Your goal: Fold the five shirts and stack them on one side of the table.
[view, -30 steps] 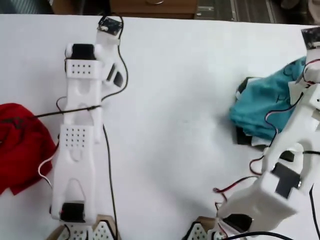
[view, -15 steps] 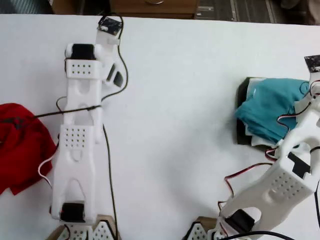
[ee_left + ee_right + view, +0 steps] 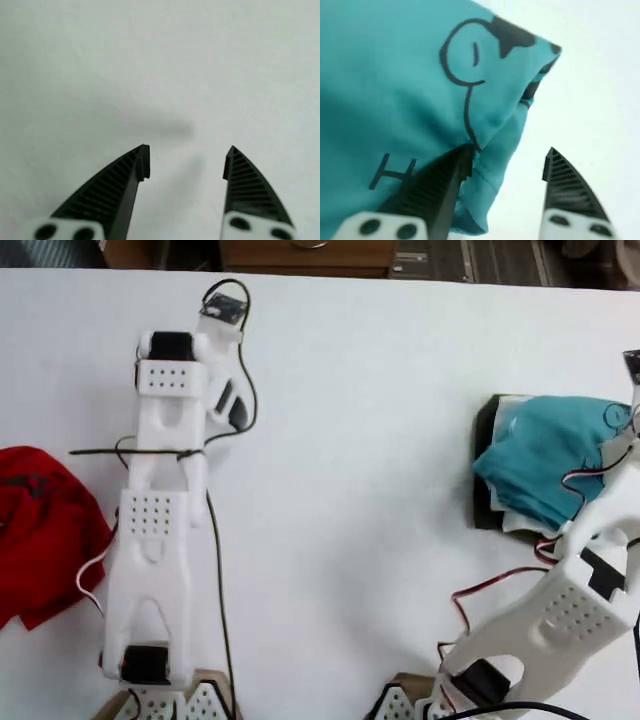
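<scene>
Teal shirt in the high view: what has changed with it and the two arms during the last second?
The right arm drew back toward the near right corner, and the teal shirt shifted right with it, bunching on the folded pile. The right tool is open beside it. The left arm barely moved; the red shirt stayed put.

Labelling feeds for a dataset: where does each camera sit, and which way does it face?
High view: fixed overhead, looking down on the white table; shows the left arm, the right arm, a crumpled red shirt, a teal printed shirt.
Left wrist view: on the left arm, facing bare table past its open left tool.
Right wrist view: on the right arm, facing the teal shirt past its open right tool.
Shared: high and right wrist views both show the teal shirt.
</scene>
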